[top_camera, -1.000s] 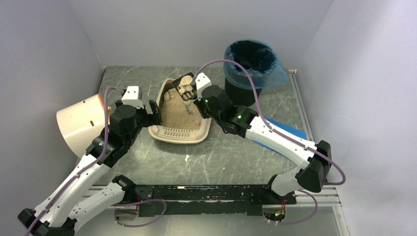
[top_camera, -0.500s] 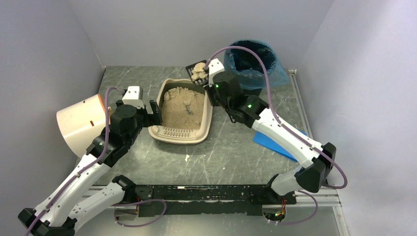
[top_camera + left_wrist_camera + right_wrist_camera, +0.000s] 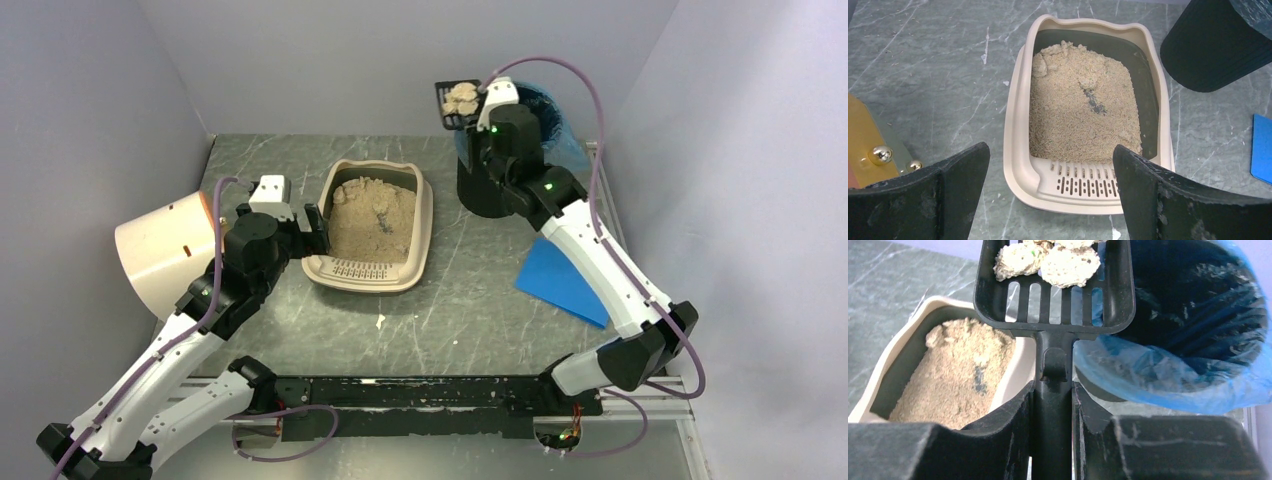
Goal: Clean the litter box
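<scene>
The beige litter box [image 3: 425, 215] sits mid-table with tan litter heaped inside and its slotted grate lip at the near end [image 3: 1088, 182]. My left gripper [image 3: 316, 226] stands open above the box's left side, its jaws wide apart, holding nothing. My right gripper [image 3: 479, 117] is shut on the handle of a black slotted scoop [image 3: 1053, 280]. The scoop carries pale litter clumps [image 3: 1068, 262] and hangs in the air at the left rim of the black bin with a blue liner [image 3: 1188, 315], above and right of the box [image 3: 1020, 360].
A cream cylindrical drum [image 3: 160, 250] lies on its side at the left wall. A blue sheet [image 3: 560, 280] lies flat on the table at the right. The black bin [image 3: 485, 190] stands at the back right. A small white crumb [image 3: 380, 321] lies in front of the box.
My right arm has lifted the loaded scoop from the far end of the litter box up and to the right, to the bin's rim. The left arm has not moved.
</scene>
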